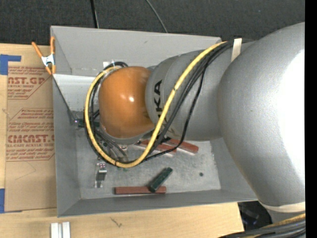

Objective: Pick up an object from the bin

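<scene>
The gripper [113, 144] was down low in the left half of the bin [148, 43], tucked under the big orange cover [124, 103] on the wrist. All I could make out of it was some dark hardware poking out below that dome. Honestly couldn't tell whether it was spread or closed, or whether it had anything in it.

A loop of yellow cable [88, 113] and a few black ones hung around the cover and dipped toward the floor of the bin. Behind that, the fat silver arm [257, 113] came in from the right and covered most of that side.

Closest stuff to the gripper:
- a couple of reddish sticks [185, 147], with a pale one among them, lying crossed just to its right, half under the arm and cables
- a small silvery metal piece [100, 174] on the floor near the front-left corner, just in front of the cable loop

Further toward the front wall sat a dark green pen-shaped thing [161, 179], tilted. Its lower end was right by a long brown strip [133, 190] lying flat along the front wall.

Which of these the gripper was actually over, I couldn't say.
</scene>
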{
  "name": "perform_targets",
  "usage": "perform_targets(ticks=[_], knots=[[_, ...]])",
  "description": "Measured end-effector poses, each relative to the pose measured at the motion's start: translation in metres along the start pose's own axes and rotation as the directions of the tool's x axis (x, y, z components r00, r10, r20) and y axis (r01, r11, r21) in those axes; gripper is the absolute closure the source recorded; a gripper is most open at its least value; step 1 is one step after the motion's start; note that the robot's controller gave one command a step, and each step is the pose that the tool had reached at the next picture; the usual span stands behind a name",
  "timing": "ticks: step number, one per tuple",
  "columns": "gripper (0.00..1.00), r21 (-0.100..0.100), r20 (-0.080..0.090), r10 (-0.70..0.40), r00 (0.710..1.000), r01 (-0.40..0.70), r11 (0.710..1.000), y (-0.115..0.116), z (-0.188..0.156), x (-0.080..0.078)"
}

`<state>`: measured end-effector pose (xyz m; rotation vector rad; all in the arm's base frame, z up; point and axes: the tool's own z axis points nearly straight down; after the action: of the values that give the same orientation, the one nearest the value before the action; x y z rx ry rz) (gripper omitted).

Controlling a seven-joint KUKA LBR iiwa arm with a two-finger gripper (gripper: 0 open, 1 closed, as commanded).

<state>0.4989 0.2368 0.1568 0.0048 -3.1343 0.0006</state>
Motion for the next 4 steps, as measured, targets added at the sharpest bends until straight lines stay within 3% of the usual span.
perform_targets(ticks=[1, 2, 3, 4], knots=[[0.00, -0.002, 0.007, 0.002, 1.000, -0.002, 1.000, -0.001, -0.004, -0.002], [0.00, 0.000, 0.010, -0.133, 0.991, 0.133, 0.991, -0.060, 0.068, 0.012], [0.00, 0.001, 0.002, -0.183, 0.983, 0.183, 0.983, -0.109, 0.013, 0.020], [0.00, 0.000, 0.011, -0.211, 0.977, 0.211, 0.977, -0.119, 0.019, 0.017]])
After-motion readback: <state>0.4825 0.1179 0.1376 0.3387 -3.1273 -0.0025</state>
